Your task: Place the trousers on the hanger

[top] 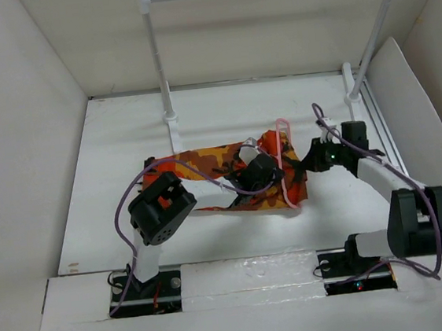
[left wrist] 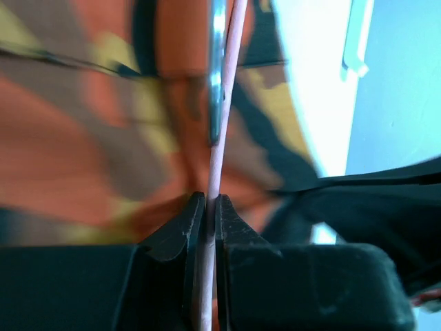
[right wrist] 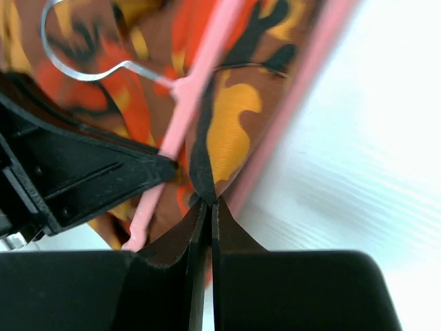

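Two arms meet over the trousers (top: 205, 163)

On the white table (top: 118, 160) the camouflage trousers lie crumpled mid-table, the pink hanger (top: 283, 131) resting across their right end. The left arm (top: 161, 211) folds at its elbow and reaches rightward over the cloth; the right arm (top: 418, 220) bends back and stretches left. The left gripper (left wrist: 210, 207) is clamped tight on the hanger's thin bar; the right gripper (right wrist: 204, 201) pinches a fold of cloth just beside it.

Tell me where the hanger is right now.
In the top view, right of centre, the hanger lies at the right end of the trousers; the left claw pinches its pink bar.
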